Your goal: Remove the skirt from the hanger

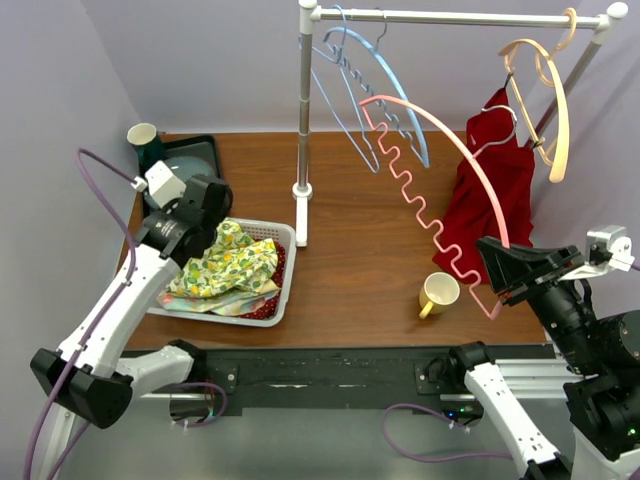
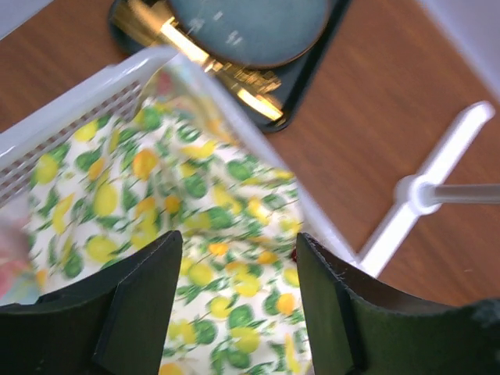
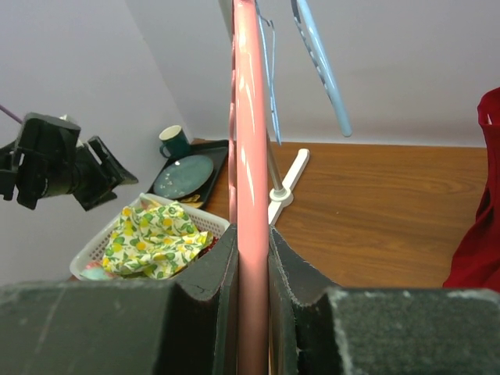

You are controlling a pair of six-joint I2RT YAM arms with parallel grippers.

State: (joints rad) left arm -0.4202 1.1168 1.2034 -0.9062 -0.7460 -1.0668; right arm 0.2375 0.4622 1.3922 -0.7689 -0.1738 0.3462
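Two arms are at work on the wooden table (image 1: 380, 250). At the far left a green mug (image 1: 143, 135) stands beside a dark tray (image 1: 205, 148) with a blue-grey plate (image 1: 185, 170) on it. Just in front of the tray, the left gripper (image 2: 238, 258) hangs over a white basket (image 1: 288, 262), pointing down. Its claw is released, the two fingers well apart with nothing between them.

Right under it lies the lemon-print skirt (image 1: 225, 265), crumpled in the basket on top of other cloth and off any hanger. Something red (image 1: 270, 305) shows at the basket's near corner.

Next comes the white post (image 1: 304, 120) of the clothes rack, its foot on the table just beside the basket. A blue hanger (image 1: 395, 90) hangs from the top rail (image 1: 450, 17).

The pink hanger (image 3: 251, 156) reaches from below the blue one down towards the right arm, bare, its wavy bar above the table. A yellow mug (image 1: 438, 293) stands near its lower end.

The right gripper (image 3: 251, 250) is clenched on that lower end, its pads pressed to both sides of the pink bar. Behind it a red garment (image 1: 495, 190) hangs on a hanger of its own, and a peach hanger (image 1: 553, 110) dangles at the far right of the rail.
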